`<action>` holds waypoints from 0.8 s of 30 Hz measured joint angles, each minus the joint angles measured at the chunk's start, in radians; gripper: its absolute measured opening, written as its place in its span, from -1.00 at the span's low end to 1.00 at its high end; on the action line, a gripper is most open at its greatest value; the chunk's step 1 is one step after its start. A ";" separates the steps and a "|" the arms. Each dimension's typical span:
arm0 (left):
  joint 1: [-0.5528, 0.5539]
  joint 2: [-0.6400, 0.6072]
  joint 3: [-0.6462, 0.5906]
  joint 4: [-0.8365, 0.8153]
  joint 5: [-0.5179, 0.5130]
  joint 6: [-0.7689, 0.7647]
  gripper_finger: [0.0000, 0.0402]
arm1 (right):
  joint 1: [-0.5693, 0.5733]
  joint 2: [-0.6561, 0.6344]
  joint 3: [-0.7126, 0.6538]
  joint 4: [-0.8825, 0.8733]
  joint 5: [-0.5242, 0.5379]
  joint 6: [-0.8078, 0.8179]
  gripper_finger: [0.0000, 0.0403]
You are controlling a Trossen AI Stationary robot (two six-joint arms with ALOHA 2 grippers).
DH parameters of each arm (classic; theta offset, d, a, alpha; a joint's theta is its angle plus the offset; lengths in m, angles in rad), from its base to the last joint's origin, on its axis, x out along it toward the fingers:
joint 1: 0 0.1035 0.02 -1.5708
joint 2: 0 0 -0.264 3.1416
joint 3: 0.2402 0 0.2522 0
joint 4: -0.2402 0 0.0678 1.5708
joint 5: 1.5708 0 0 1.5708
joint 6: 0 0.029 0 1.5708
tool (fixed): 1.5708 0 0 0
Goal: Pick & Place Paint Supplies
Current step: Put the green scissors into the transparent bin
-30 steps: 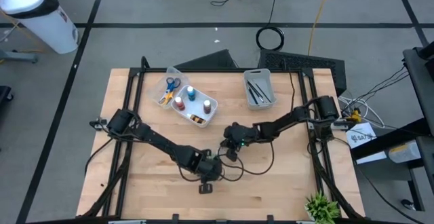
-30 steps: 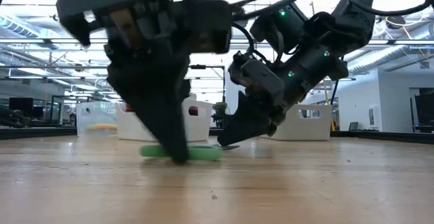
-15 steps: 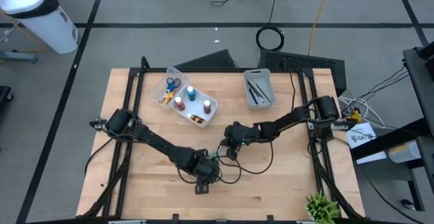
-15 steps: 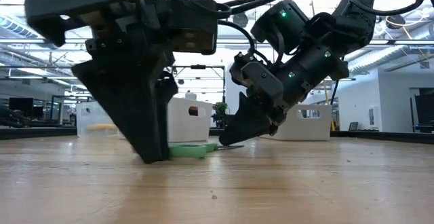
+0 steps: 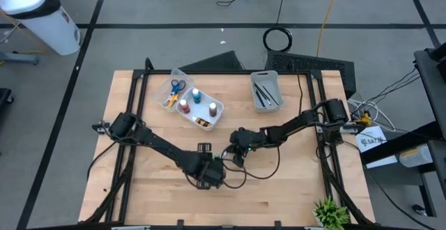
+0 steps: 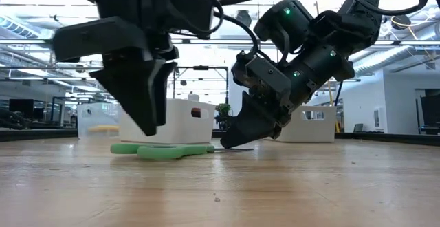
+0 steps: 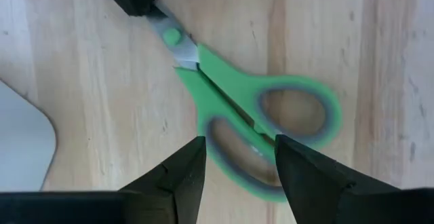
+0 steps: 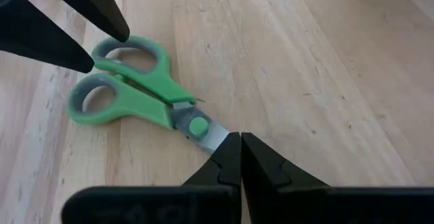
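Note:
Green-handled scissors [image 8: 135,95] lie flat on the wooden table [image 5: 293,181], near its middle [image 5: 219,162]. My left gripper [image 7: 237,142] is open and points steeply down. It hangs just above the handle loops [image 6: 172,150], one finger on either side of the nearer loop, touching nothing. My right gripper [image 8: 239,139] is shut, with its tips down on the scissors' blades. The blade tips are hidden under it. My right gripper rests its shut fingertips on the scissors' grey blades [image 8: 213,134], just past the pivot. The fingers come slanting down from the table's right side [image 6: 230,143] and lie along the blades. The scissors lie flat on the table, blades closed.
A clear bin [image 5: 209,118] at the far left holds another pair of scissors, and a white bin beside it holds small paint bottles. A white bin [image 5: 265,77] at the far right holds dark brushes. Bare wood lies along the table's near edge. Cables trail from both arms.
My left gripper has opened and let go of the scissors' handles. It has then risen clear of them and tipped to point more steeply down. The scissors stay flat on the table under my right gripper.

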 joint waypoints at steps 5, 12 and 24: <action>0.005 0.000 0.000 0.001 0.041 0.013 -0.07 | 0.000 0.000 0.000 0.000 0.001 -0.001 -1.00; -0.030 -0.001 -0.022 0.018 0.130 -0.049 -0.07 | 0.000 -0.001 0.000 0.000 0.001 -0.003 -1.00; -0.045 -0.009 -0.204 0.161 -0.017 -0.046 -0.07 | 0.000 -0.002 0.000 0.004 0.005 -0.001 -1.00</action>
